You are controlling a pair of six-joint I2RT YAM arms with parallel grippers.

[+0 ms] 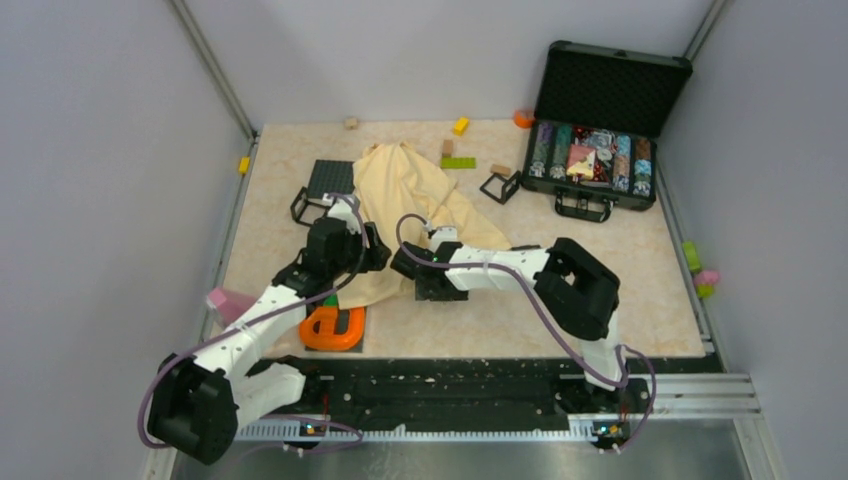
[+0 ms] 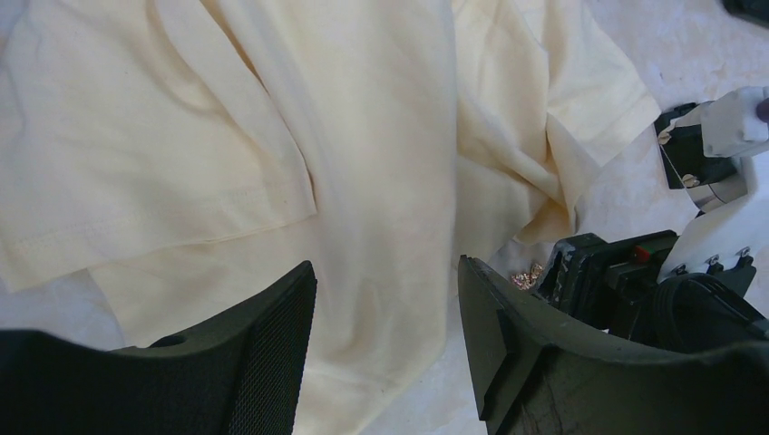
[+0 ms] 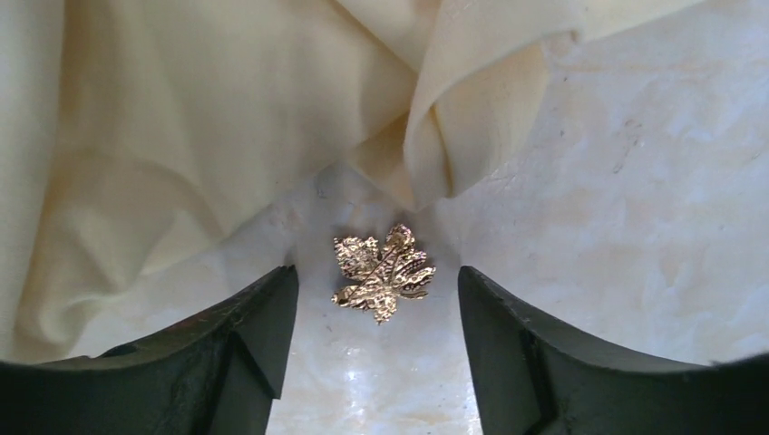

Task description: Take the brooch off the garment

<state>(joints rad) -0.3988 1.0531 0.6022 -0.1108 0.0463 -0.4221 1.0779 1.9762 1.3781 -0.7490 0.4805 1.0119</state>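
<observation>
The brooch (image 3: 383,272), a small gold leaf-shaped piece, lies on the bare marble tabletop just off the edge of the cream garment (image 3: 181,136). It does not touch the cloth. My right gripper (image 3: 376,290) is open, its fingers on either side of the brooch and slightly nearer than it, not touching it. My left gripper (image 2: 385,299) is open and empty above the garment (image 2: 345,163). The brooch (image 2: 526,275) shows beside its right finger, next to the right gripper's black fingertips (image 2: 580,263). In the top view both grippers (image 1: 375,255) (image 1: 405,262) meet at the garment's (image 1: 410,190) near edge.
An open black case (image 1: 600,150) of chips stands at the back right. An orange object (image 1: 335,328) lies near the left arm, a pink one (image 1: 228,300) at the left edge. A dark baseplate (image 1: 330,180), black frames (image 1: 500,187) and loose bricks (image 1: 458,162) lie around the garment's far part.
</observation>
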